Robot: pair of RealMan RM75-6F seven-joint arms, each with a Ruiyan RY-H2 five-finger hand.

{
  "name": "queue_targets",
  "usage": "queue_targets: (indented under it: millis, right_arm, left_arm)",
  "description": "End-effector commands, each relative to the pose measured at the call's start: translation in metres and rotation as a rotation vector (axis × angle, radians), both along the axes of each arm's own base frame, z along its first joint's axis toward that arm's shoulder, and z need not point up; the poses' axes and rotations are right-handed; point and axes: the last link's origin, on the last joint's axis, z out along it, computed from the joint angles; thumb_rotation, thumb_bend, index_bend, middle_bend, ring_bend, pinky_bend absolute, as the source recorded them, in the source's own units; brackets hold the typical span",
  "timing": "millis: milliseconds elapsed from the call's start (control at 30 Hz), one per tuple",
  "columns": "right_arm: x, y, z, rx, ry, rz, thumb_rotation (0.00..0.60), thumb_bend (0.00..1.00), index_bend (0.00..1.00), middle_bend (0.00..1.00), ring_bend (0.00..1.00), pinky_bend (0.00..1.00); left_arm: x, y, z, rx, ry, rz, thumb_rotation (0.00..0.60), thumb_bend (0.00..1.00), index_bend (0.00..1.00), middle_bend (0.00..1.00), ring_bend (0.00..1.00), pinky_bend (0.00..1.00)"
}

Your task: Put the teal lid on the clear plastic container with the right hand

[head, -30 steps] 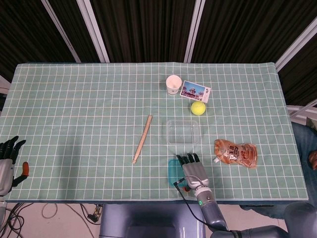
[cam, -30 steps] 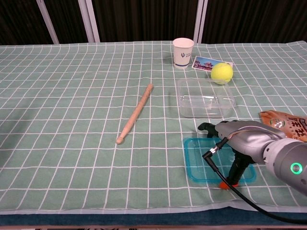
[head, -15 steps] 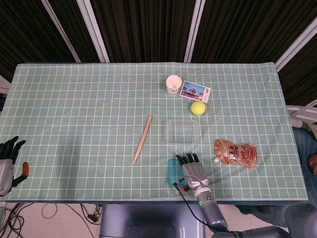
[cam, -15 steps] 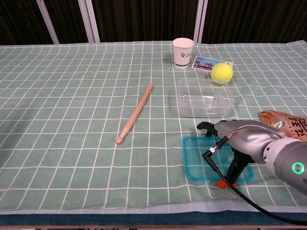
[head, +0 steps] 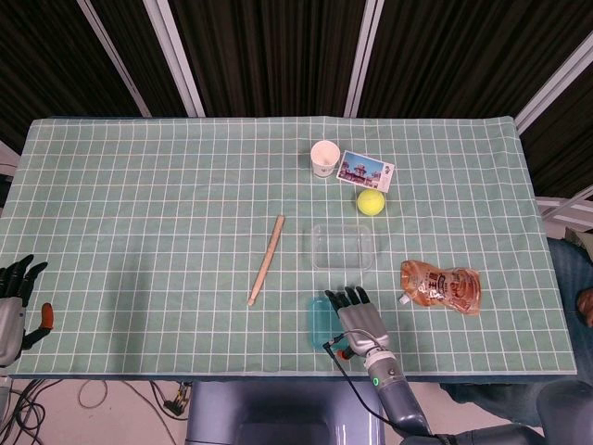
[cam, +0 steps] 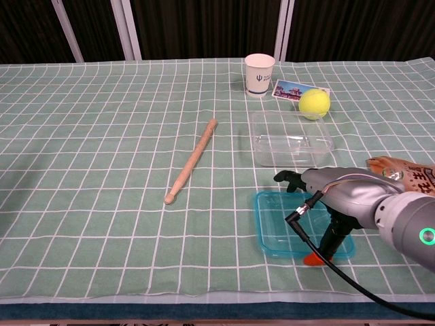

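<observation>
Holding: your right hand (cam: 319,197) grips the teal lid (cam: 280,224), thumb under its near edge.
Lid: beneath your fingers, low over the desk (cam: 102,170).
Container: the clear plastic container (cam: 291,138) sits just beyond your fingertips.

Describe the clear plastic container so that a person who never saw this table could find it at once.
On the green checked tablecloth, look right of the middle, just in front of the yellow tennis ball and the white paper cup. The clear plastic container is a shallow, see-through rectangular tray standing open with no lid. Unlike the flat teal lid nearer the front edge, it has no colour.
</observation>
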Motion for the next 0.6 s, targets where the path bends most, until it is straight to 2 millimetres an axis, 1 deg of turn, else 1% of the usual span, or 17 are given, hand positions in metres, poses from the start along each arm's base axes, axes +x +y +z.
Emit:
queue_targets:
  millis: [33, 367, 500, 600]
  right_arm:
    - [0.0, 0.0, 0.001, -0.001, 0.003, 0.003, 0.6, 0.24, 0.02, 0.33, 0.02, 0.0]
    - [0.002, -0.001, 0.011, -0.012, -0.006, 0.01, 0.6, 0.24, 0.02, 0.33, 0.02, 0.0]
    - [0.002, 0.0, 0.022, -0.021, -0.006, 0.019, 0.6, 0.24, 0.02, 0.33, 0.02, 0.0]
    - [0.002, 0.0, 0.034, -0.037, -0.017, 0.023, 0.6, 0.24, 0.03, 0.33, 0.02, 0.0]
  left_arm:
    - [0.0, 0.0, 0.0, 0.001, 0.001, -0.001, 0.6, 0.57, 0.11, 0.0, 0.0, 0.0]
    - [0.0, 0.0, 0.0, 0.002, -0.001, -0.001, 0.6, 0.57, 0.11, 0.0, 0.0, 0.0]
    - [0.0, 0.0, 0.0, 0.002, -0.002, 0.0, 0.6, 0.57, 0.11, 0.0, 0.0, 0.0]
    - [0.0, 0.0, 0.0, 0.004, -0.002, -0.002, 0.6, 0.57, 0.11, 0.0, 0.0, 0.0]
